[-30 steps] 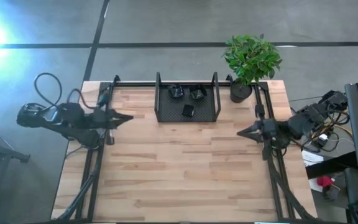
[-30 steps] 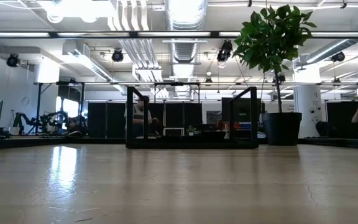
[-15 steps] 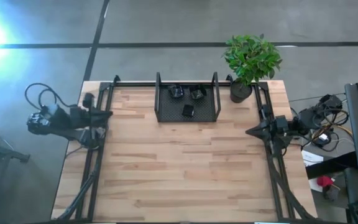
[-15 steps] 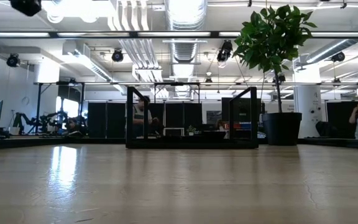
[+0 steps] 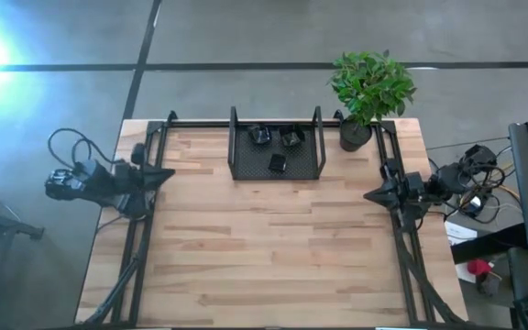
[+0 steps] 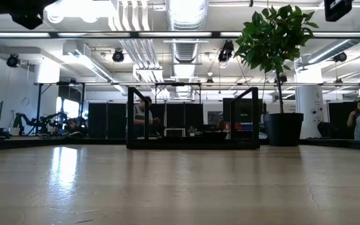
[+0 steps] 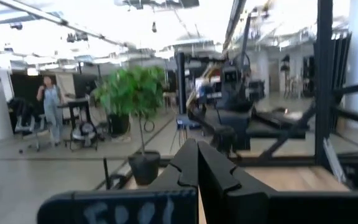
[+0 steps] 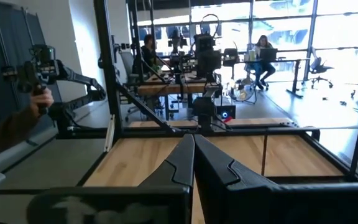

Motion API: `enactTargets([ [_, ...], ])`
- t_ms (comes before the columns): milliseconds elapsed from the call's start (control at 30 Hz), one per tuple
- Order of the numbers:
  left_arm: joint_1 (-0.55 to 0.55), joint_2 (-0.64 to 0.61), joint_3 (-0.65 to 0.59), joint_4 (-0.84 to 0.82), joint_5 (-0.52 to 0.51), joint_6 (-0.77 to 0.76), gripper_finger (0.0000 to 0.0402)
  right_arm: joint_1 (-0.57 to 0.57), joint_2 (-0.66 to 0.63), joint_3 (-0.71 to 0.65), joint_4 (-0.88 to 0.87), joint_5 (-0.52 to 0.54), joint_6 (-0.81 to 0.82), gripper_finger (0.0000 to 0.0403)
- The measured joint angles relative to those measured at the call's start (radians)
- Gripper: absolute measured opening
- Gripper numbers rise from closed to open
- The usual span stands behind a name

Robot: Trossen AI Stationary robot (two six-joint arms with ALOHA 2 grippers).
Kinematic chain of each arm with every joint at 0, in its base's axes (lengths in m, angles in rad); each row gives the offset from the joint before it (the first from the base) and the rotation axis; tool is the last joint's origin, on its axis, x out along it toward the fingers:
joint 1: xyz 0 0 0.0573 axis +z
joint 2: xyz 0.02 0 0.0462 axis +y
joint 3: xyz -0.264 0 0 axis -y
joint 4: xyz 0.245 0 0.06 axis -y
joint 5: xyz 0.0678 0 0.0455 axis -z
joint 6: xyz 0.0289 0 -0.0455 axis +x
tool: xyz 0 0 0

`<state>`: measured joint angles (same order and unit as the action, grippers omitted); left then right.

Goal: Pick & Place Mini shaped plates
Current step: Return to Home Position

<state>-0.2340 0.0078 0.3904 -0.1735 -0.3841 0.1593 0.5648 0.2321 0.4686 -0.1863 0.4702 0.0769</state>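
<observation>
Black plates [image 5: 278, 163] in tray [image 5: 276, 177], axes unclear

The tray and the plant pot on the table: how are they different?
The mesh tray is a wide rectangle; the plant pot is small and round. The tray holds small black plates; the pot holds a leafy green plant. The tray sits mid-edge of the wooden table; the pot stands beside it, toward the right arm's side. Both are black.
</observation>
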Motion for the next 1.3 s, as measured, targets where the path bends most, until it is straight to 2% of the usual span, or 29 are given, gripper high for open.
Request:
enactTargets([
  [233,0.0,-0.005,-0.08,0.057,-0.001,0.026,0.0,0.0,-0.088,-0.107,0.088,0.0,0.024,0.0008],
  [567,0.0,-0.006,-0.148,0.063,-0.001,0.053,0.0,0.0,-0.232,-0.274,0.217,0.033,-0.045,0.0008],
  [800,0.0,-0.006,-0.206,0.083,0.009,0.072,0.0,0.0,-0.232,-0.371,0.391,0.053,-0.147,0.0008],
  [1033,-0.001,-0.006,-0.321,0.21,0.025,0.079,0.0,0.0,-0.232,-0.46,0.393,0.053,-0.155,0.0008],
  [1300,0.0,-0.006,-0.381,0.243,0.025,0.062,0.0,0.0,-0.219,-0.46,0.331,0.054,-0.151,0.0008],
])
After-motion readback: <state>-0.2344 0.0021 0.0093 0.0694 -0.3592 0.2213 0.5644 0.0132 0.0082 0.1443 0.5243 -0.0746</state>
